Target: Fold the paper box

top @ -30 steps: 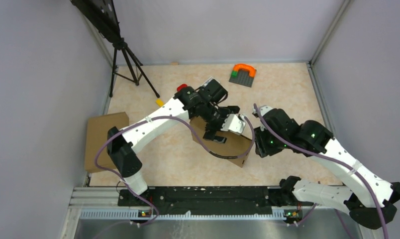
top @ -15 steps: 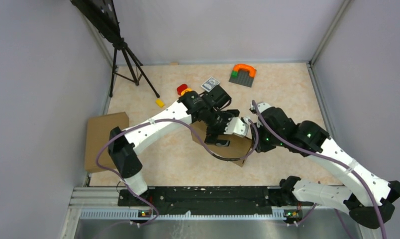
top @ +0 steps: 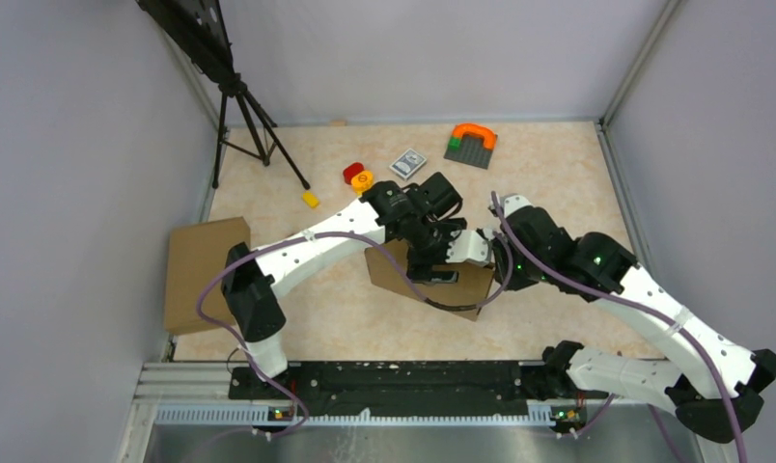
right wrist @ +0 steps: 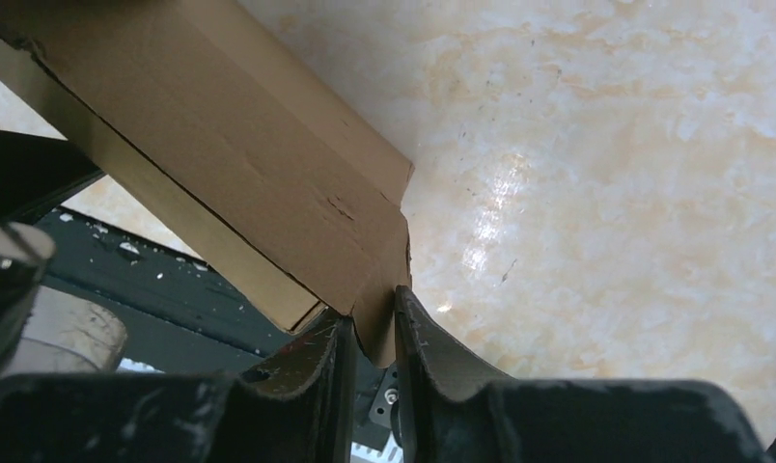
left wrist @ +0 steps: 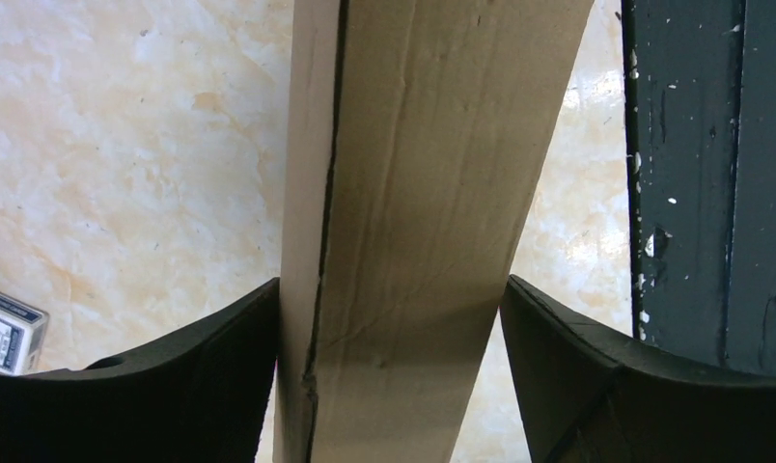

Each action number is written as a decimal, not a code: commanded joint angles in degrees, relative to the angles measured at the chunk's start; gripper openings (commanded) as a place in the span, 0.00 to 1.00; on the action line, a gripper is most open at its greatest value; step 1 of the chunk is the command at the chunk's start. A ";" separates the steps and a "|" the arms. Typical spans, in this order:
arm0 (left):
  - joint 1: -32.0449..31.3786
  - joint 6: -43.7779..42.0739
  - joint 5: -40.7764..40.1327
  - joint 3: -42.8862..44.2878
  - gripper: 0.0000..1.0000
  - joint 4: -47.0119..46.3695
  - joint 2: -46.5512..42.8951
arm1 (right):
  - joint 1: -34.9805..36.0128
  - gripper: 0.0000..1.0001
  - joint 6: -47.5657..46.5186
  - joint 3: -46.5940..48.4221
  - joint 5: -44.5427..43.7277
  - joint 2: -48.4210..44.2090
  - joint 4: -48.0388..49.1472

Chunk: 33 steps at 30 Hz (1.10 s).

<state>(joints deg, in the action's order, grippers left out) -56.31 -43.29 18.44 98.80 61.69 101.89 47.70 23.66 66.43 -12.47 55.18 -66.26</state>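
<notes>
- Paper box (top: 389,275): brown cardboard, partly formed, held up above the marbled worktop (top: 558,174) from two sides.
- Left fingers (left wrist: 220,371): spread to the width of one box panel and closed against it. One dark finger touches each side of the panel, which runs straight away from them and has a crease along one edge.
- Right fingers (right wrist: 437,362): narrow, pinching a corner flap of the box. The flap tip sits in the slim gap between them, and the rest of the box extends away above them.
- Pack of cards (left wrist: 8,328): lying on the worktop just outside one left finger in the left wrist view.
- Dark speckled strip (left wrist: 712,174): beyond the other left finger, apart from the box.
- Flat cardboard sheet (top: 203,270): at the worktop edge, well apart from both sets of fingers.
- Red block (top: 352,172) and yellow round piece (top: 362,179): touching each other, near the far side of the left fingers.
- Orange-and-grey brick piece (top: 472,143): farther off, beyond the right fingers.
</notes>
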 commanded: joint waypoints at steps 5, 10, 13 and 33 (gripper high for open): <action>-0.37 10.59 -4.02 2.98 0.78 -1.23 0.16 | 0.04 0.17 0.04 2.22 -0.92 -0.13 3.70; -0.44 16.37 -4.38 4.11 0.76 -1.35 0.91 | -0.15 0.13 1.32 1.20 -0.99 -0.25 6.57; -0.63 18.78 -4.63 4.78 0.75 -0.55 1.82 | -0.58 0.11 1.94 0.72 0.11 -0.24 8.63; -1.25 28.01 -9.17 10.55 0.71 4.67 8.01 | -3.83 0.32 1.96 0.13 1.35 -1.24 9.05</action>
<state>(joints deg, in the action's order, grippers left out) -57.12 -20.49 11.70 106.24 69.63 106.59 42.46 27.07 66.37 -15.03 57.06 -61.80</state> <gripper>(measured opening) 0.713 0.312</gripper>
